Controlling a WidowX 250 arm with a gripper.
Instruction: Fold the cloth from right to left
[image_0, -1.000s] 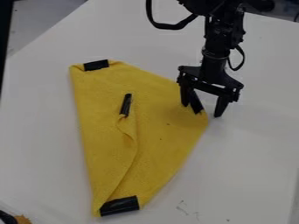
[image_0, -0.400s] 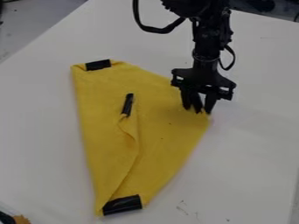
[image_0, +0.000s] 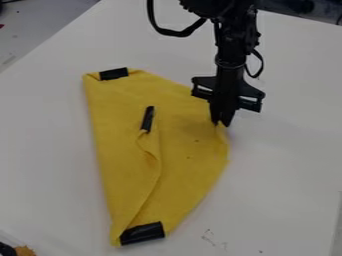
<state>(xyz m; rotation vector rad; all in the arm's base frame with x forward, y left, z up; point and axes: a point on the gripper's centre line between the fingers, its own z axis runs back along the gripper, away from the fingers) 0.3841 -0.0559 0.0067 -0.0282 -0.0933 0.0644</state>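
We have our claw (image_0: 222, 123) closed, its fingers drawn together on the corner of the yellow cloth (image_0: 187, 145). The rest of the cloth lies on the desk (image_0: 287, 170), spreading left of our claw, with one folded-in black-taped corner (image_0: 147, 119) just left of it.

White tabletop (image_0: 287, 165), grey surface (image_0: 40, 25) upper left, dark clutter (image_0: 304, 7) behind
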